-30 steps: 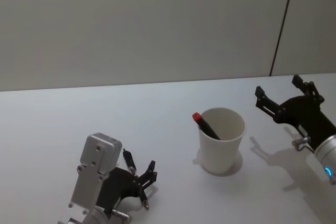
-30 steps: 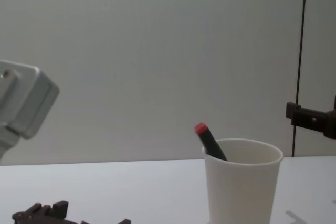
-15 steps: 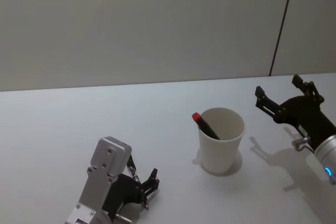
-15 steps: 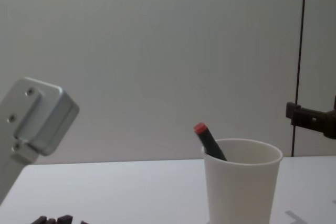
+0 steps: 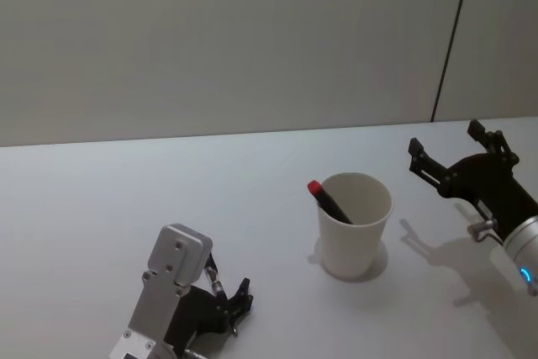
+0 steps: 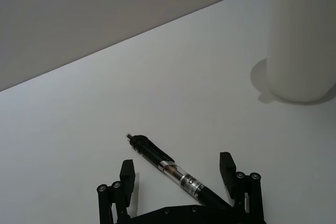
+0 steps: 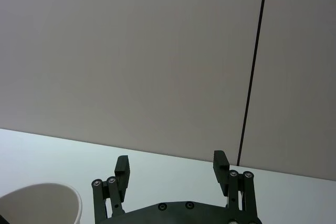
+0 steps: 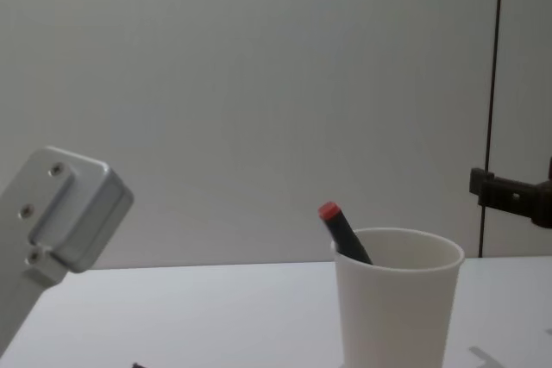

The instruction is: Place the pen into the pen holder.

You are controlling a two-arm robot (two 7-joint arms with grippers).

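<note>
Sunk lower left since earlier: left gripper (image 6: pixel 176 169), jaws apart, astride flat pen (image 6: pixel 155 156). Already in cup (image 5: pixel 357 233): red-capped pen (image 5: pixel 326 198). Parked right, jaws apart: right gripper (image 5: pixel 445 139). Grasp, transfer remaining.

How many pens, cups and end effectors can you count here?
Cups: 1, the white paper cup.
Pens: 2, the red-tipped pen standing in that cup and the black pen lying on the table.
End effectors: 2, the left end effector open either side of the black pen, the right end effector open beside the cup.
Total: 5.
</note>
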